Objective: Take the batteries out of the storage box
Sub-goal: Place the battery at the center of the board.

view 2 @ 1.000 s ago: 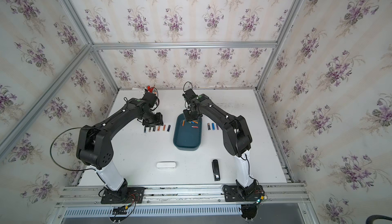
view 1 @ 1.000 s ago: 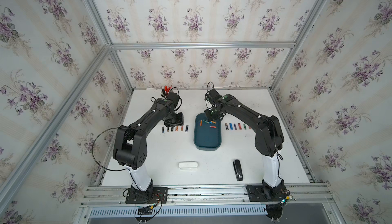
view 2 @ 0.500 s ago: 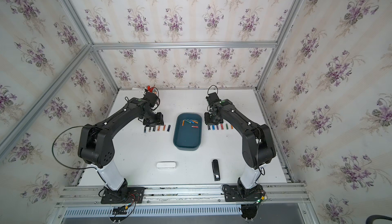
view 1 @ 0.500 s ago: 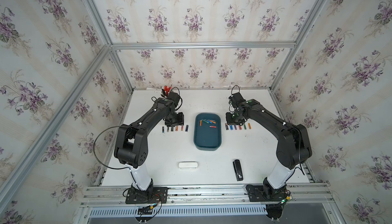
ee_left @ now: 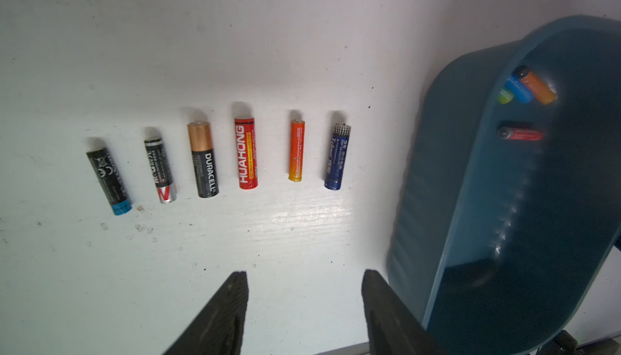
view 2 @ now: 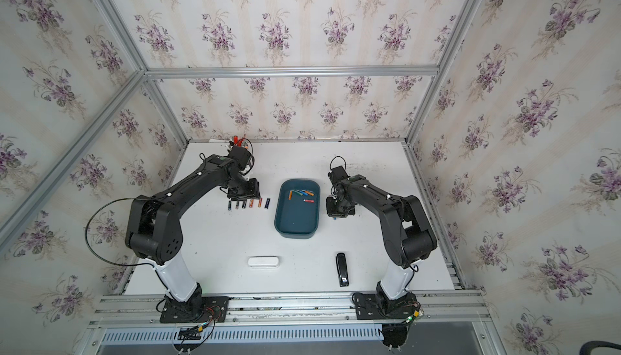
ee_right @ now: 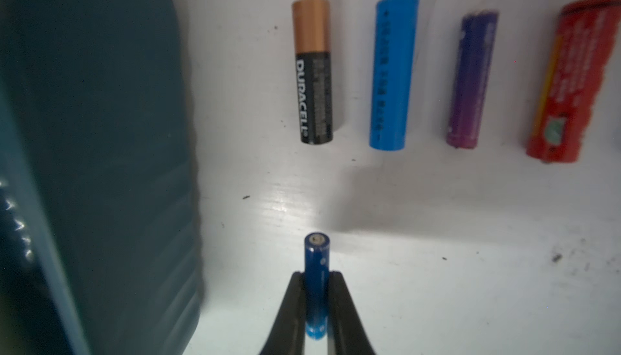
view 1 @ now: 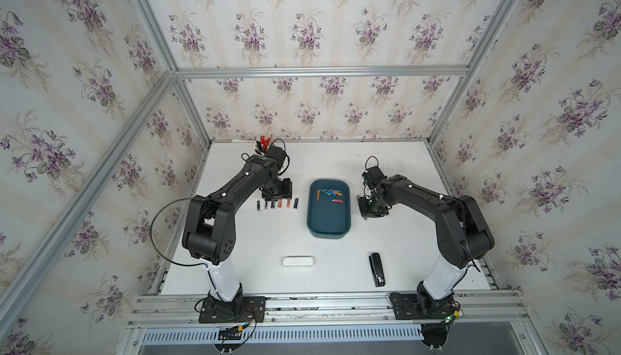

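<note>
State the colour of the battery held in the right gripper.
The battery is dark blue, clearest in the right wrist view.

Teal storage box (view 1: 327, 224), blue battery (ee_right: 316, 266), white table (view 1: 268, 242) — violet-flowered wallpaper (view 1: 304, 34)

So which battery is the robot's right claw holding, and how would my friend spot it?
Find the dark teal storage box in the middle of the white table. Just beside it, on the right arm's side, the right gripper pinches a slim dark blue battery. Only it is held; the other batteries there lie flat in a row.
</note>
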Robot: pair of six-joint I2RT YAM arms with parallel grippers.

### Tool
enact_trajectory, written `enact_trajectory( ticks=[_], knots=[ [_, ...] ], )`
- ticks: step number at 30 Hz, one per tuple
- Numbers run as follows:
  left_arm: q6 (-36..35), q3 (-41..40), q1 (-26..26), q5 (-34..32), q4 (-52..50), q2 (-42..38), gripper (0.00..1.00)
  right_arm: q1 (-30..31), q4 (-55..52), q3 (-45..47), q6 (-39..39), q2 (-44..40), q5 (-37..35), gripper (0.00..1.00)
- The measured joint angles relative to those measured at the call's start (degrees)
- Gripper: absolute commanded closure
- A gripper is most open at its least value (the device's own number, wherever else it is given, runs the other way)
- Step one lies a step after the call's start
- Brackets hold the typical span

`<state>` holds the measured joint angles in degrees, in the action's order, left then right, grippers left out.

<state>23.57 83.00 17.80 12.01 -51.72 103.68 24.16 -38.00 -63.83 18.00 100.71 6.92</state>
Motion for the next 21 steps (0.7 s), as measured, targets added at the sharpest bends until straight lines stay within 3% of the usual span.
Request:
enact_trajectory(
  ticks=[13,21],
  knots=[
    [0.02,0.57,0.87,0.00,-0.11,0.55,0.41,0.15,2.08,1.86,-0.24,2.10,0.98,0.84],
    [0.02,1.64,1.18,-0.04,-0.83,0.81,0.40,0.15,2.32,2.08,-0.28,2.08,0.79,0.77]
  ],
)
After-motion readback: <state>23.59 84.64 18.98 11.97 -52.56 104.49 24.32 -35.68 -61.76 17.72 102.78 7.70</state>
